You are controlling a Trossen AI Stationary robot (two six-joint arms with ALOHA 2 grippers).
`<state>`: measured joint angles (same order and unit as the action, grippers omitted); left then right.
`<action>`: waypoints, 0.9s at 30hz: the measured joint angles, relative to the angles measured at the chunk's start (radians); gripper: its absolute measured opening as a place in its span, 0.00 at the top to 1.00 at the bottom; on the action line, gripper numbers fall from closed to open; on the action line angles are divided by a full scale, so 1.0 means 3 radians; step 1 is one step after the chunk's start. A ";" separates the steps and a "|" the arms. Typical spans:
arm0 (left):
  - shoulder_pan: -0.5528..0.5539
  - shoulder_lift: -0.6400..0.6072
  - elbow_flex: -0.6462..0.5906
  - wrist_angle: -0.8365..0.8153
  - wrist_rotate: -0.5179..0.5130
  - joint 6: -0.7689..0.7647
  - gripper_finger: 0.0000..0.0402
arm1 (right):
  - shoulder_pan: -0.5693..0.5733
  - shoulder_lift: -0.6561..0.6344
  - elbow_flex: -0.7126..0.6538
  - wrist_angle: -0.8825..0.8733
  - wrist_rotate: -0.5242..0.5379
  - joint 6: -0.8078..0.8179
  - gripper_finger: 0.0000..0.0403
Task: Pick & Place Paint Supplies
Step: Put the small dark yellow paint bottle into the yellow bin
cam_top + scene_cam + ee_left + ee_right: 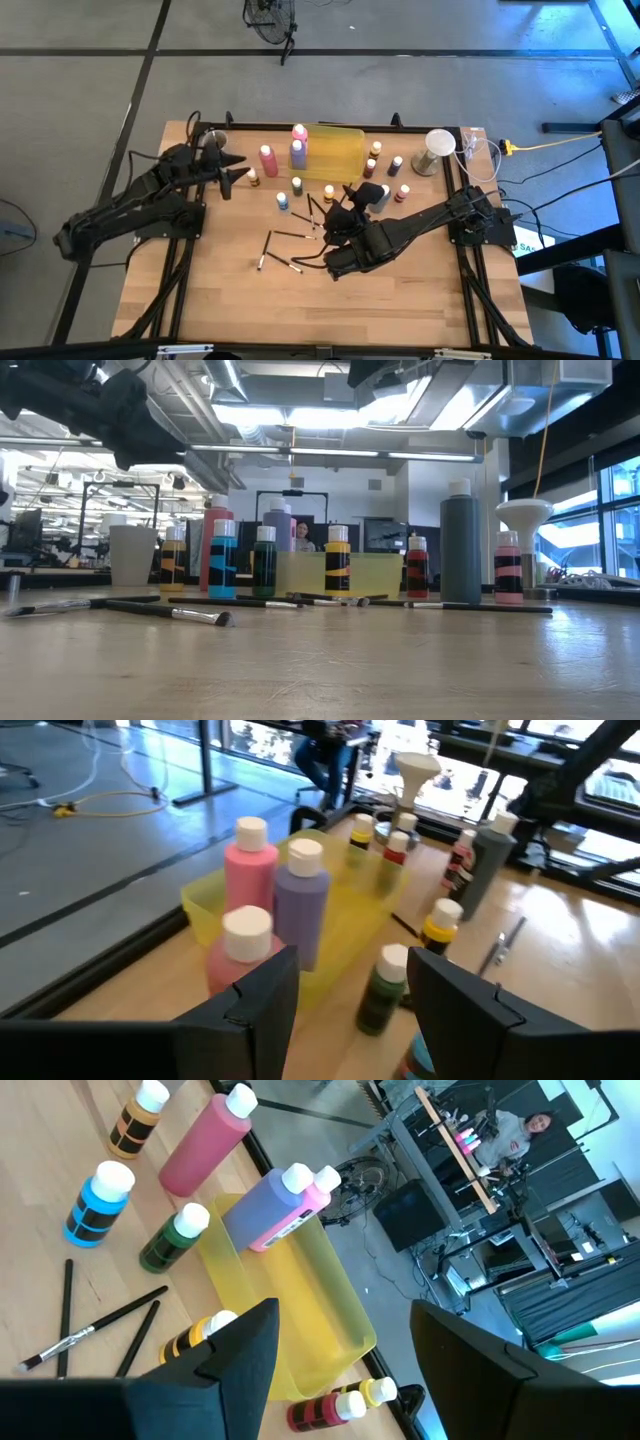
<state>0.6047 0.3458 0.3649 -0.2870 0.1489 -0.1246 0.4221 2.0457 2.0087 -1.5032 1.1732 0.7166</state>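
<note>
A tall pink squeeze bottle and a purple one stand in the left end of the translucent yellow tray. Another tall pink bottle stands on the table beside the tray. The grey bottle and small white-capped paint bottles stand in front of the tray. Brushes lie flat on the wood. My left gripper hovers open left of the loose pink bottle. My right gripper hangs open over the small bottles, pointing at the tray.
A white funnel on a metal container stands at the back right corner and a pale round cup at the back left. More small bottles stand right of the tray. The near half of the table is bare wood. A yellow cable runs off to the right.
</note>
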 joint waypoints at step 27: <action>-0.0553 0.0135 -0.0004 -0.0074 -0.0423 0.0176 0.54 | 0.0016 0.0000 0.0000 -0.0033 -0.0721 0.0218 0.43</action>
<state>0.4389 0.3862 0.3637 -0.3093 0.0221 -0.0718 0.4268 2.0457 2.0087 -1.5132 0.9570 0.7819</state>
